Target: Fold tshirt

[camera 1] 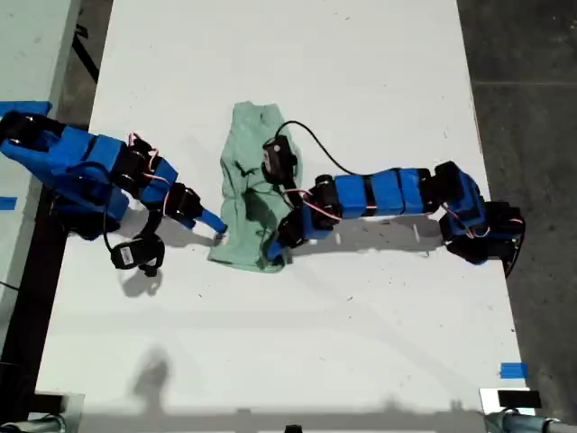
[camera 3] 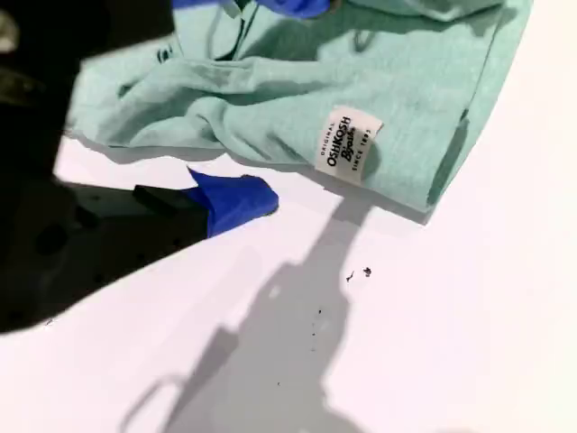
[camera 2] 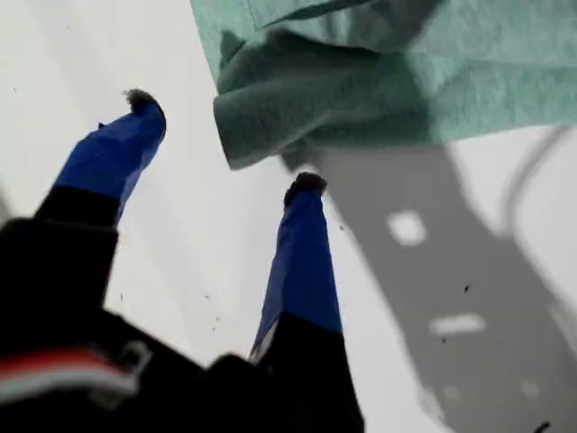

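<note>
On shirt hem: tag (camera 3: 345,146) read "ORIGINAL OSHKOSH B'gosh SINCE 1895".
First tool (camera 2: 221,144): spread open, empty, beside tshirt (camera 1: 252,185).
Second tool (camera 3: 236,200): reached over tshirt; grip unclear.

White table, dark floor.
The table (camera 1: 361,81) is brightly lit; grey concrete floor (camera 1: 527,108) flanks it, blue tape (camera 1: 513,370) marking its edge.

Soft matt cloth tshirt (camera 1: 250,185) on smooth table (camera 1: 361,72).

Bare table (camera 1: 361,81) (beyond tshirt (camera 1: 245,171))
</note>
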Controlling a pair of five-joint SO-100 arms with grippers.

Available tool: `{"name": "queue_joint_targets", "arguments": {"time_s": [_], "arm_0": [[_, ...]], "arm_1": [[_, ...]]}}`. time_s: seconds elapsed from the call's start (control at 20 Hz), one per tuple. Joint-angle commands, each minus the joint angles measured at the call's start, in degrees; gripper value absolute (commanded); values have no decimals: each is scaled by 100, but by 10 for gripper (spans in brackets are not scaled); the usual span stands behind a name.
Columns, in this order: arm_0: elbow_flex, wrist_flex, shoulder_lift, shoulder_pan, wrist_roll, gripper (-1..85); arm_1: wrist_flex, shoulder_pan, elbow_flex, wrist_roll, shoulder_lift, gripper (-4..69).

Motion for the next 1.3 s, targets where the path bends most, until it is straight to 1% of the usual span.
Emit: {"name": "queue_joint_targets", "arguments": {"time_s": [0.0, 0.1, 0.2, 0.3, 0.4, 0.45, 0.5, 0.55, 0.6, 0.65, 0.8, 0.85, 1.0, 1.05, 1.1, 1.15, 1.25], "arm_0": [[9, -563, -580, -176, 123, 314], [-123, -923, -1459, -316, 334, 314], [-536, -967, -2443, -360, 563, 309], [-1028, -923, -3252, -369, 782, 296], [-1406, -809, -3621, -325, 940, 248], [-1512, -800, -3639, -290, 958, 205], [-1661, -729, -3639, -246, 940, 135], [-1811, -598, -3639, -185, 703, 54], [-1969, -589, -3639, -97, 694, 1], [-2171, -563, -3639, 44, 659, 1], [-3393, -158, -4078, 475, 448, 1], [-4069, 123, -4412, 659, 369, 1], [-7110, 1397, -5950, 1125, 272, 1], [-7787, 1512, -6249, 1239, 229, 1], [-7796, 1266, -6187, 1327, 149, 1], [-7796, 1187, -6091, 1397, 53, 1], [-7796, 1204, -5924, 1494, -9, 1]], "arm_1": [[-334, 132, -404, -44, -158, 304], [-492, 185, -413, -44, -439, 298], [-501, 229, -413, -9, -712, 292], [-519, 255, -431, 18, -967, 265], [-492, 264, -457, 53, -1011, 167], [-501, 264, -457, 53, -1011, 95], [-510, 255, -457, 35, -1011, 8], [-519, 237, -457, 0, -1011, 8], [-519, 193, -457, -53, -1002, 8], [-519, 149, -457, -79, -1002, 8], [-334, -97, -457, -79, -914, 8], [-185, -220, -457, -70, -835, 8], [439, -712, -448, -35, -396, 7], [668, -940, -448, 18, -220, 7], [923, -1169, -448, 114, -44, 7], [1169, -1389, -448, 202, 149, 7], [1433, -1652, -431, 290, 545, 7]]}}
